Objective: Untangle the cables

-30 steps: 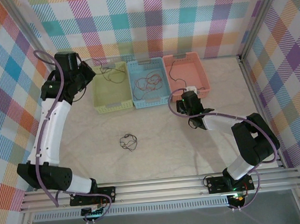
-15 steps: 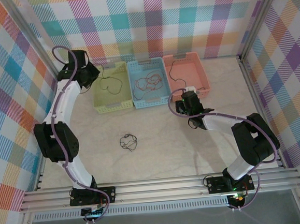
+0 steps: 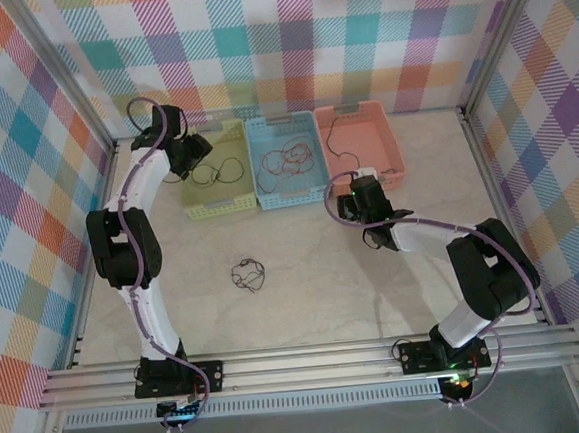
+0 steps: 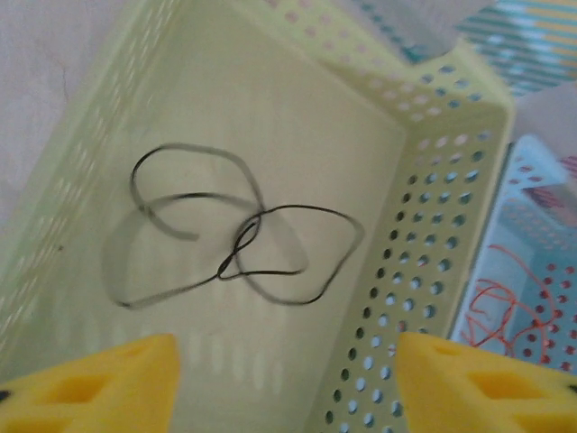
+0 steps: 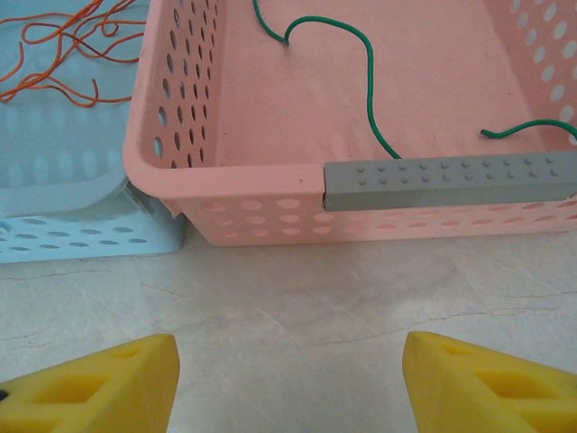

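From above, the left gripper [image 3: 196, 152] hangs over the left edge of the lime basket [image 3: 219, 207]. The right gripper [image 3: 360, 196] sits just before the pink basket [image 3: 395, 153], and a blue basket [image 3: 288, 199] stands between the two. A black cable tangle [image 3: 247, 274] lies on the table [image 3: 316, 295], well apart from both grippers.

Left wrist: the yellow fingertips [image 4: 99, 383] stand wide apart and hold nothing, above a looped black cable [image 4: 245, 236] on the lime basket's floor.

Right wrist: the jaws are wide and empty over bare table. A green cable [image 5: 369, 81] lies in the pink basket, and orange cables [image 5: 63, 36] lie in the blue one.
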